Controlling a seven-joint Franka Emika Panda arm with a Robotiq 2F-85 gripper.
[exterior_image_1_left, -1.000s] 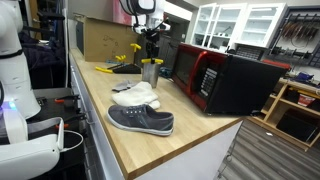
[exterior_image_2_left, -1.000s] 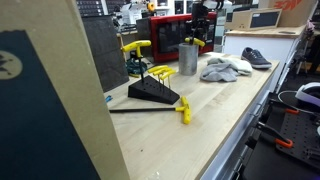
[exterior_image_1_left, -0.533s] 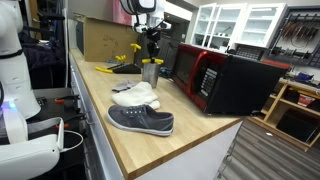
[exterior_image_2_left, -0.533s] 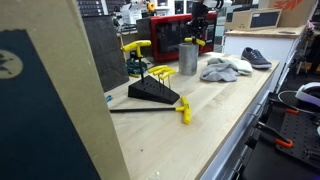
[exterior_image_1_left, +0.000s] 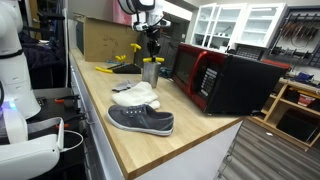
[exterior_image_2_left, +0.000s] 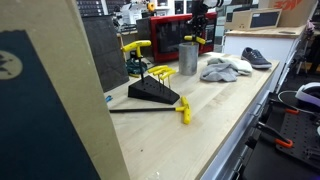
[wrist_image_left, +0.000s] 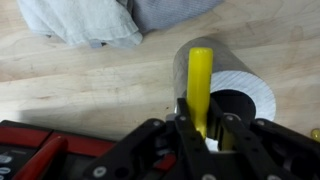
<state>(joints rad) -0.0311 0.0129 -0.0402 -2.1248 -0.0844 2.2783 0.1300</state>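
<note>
Now the pincer (exterior_image_1_left: 152, 52) hangs straight over the cup (exterior_image_1_left: 150, 73), jaws together on a yellow tool (wrist_image_left: 200, 80). Against the frames from a second ago, both exterior views show the arm in the same stance over the cup and nothing on the counter (exterior_image_1_left: 185, 140) shifted; at this size they do not resolve any finger movement. Only the wrist view settles the grip: the pincer (wrist_image_left: 200, 125) has a finger pressed to either side of the yellow handle, and the cup (wrist_image_left: 240, 88) lies directly below with its dark mouth open just beside the handle. The tool's lower end is hidden behind the fingers, but it reaches inside the cup. The wrist view also shows a cloth (wrist_image_left: 85, 20) beyond the cup, apart from it. The exterior views add what the wrist camera misses: a shoe (exterior_image_1_left: 140, 120) past the cloth (exterior_image_1_left: 135, 95), well apart from the pincer; most of a microwave (exterior_image_1_left: 225, 80) just beside the cup; and a cardboard box (exterior_image_1_left: 105, 38) behind the pincer. In an exterior view the pincer (exterior_image_2_left: 197, 30) stands above the cup (exterior_image_2_left: 188, 58), with a rack (exterior_image_2_left: 155, 90) of yellow-handled keys well to one side of it and one loose key (exterior_image_2_left: 185, 112) lying farther off still. Print on a carton (exterior_image_2_left: 265, 17) behind the pincer is too small to read.
</note>
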